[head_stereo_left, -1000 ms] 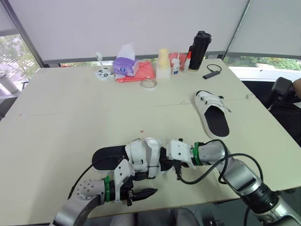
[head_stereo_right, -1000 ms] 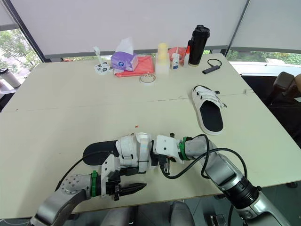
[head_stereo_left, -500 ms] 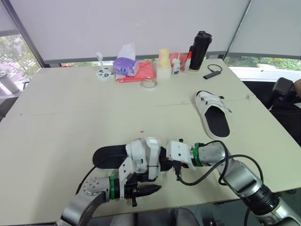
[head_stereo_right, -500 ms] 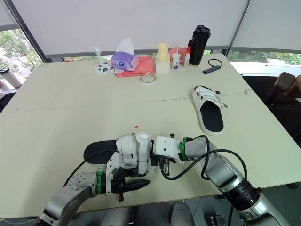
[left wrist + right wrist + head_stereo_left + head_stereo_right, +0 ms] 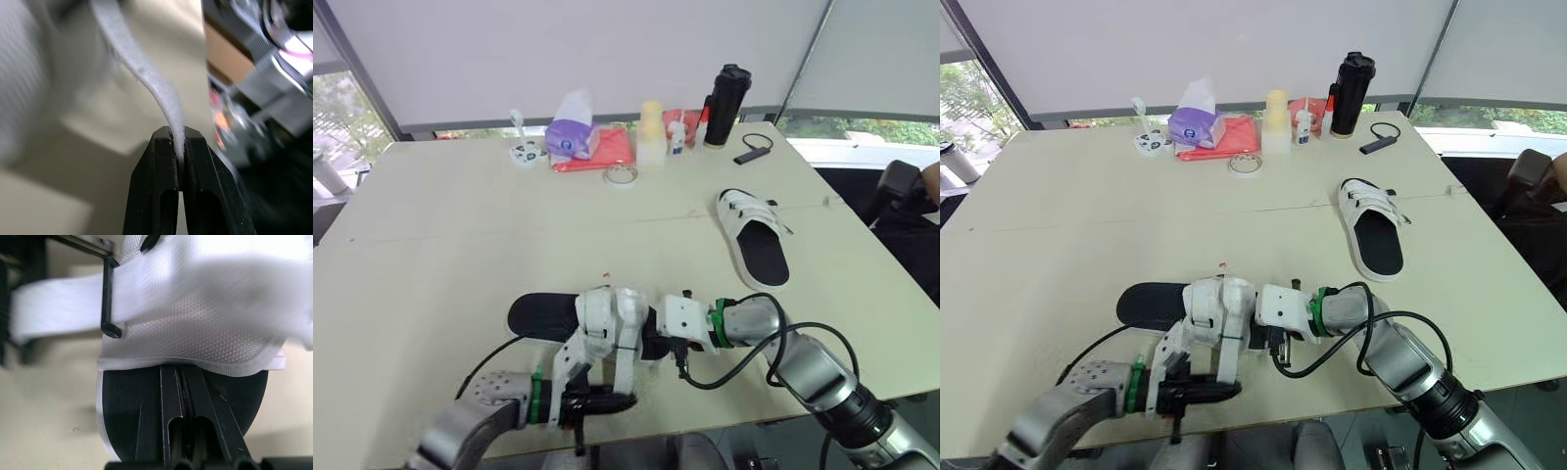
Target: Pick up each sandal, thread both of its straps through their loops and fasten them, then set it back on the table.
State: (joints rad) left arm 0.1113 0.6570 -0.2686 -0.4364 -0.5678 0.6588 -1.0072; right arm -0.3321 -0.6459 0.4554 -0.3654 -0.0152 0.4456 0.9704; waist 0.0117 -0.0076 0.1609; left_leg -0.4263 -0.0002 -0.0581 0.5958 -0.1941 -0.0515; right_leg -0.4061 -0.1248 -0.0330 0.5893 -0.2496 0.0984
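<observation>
Left wrist view has the left claw (image 5: 177, 134) closed tight, its two black fingers pinching the end of a white strap (image 5: 142, 73) that rises away from the tips, slightly curved. From the head cameras this claw sits at the bench's 6 o'clock edge, just nearer than the near sandal (image 5: 607, 318), and the strap runs from it up to the sandal's white upper.

The right claw (image 5: 182, 372) comes in from 4 o'clock. In its wrist view the fingers lie together over the black footbed, tips tucked under the edge of the white mesh upper, which they seem to be pinching, though the tips are hidden. Beside them a black wire loop (image 5: 106, 293) stands at the upper's edge with a white band running past it.

The near sandal lies across the bench (image 5: 460, 225), heel toward 9 o'clock. The far sandal (image 5: 754, 240) rests flat at about 2 o'clock, well apart, both straps across its upper. Along the 12 o'clock edge stand a black flask (image 5: 724, 105), a tissue pack (image 5: 573, 132) and a tape roll (image 5: 624, 175).
</observation>
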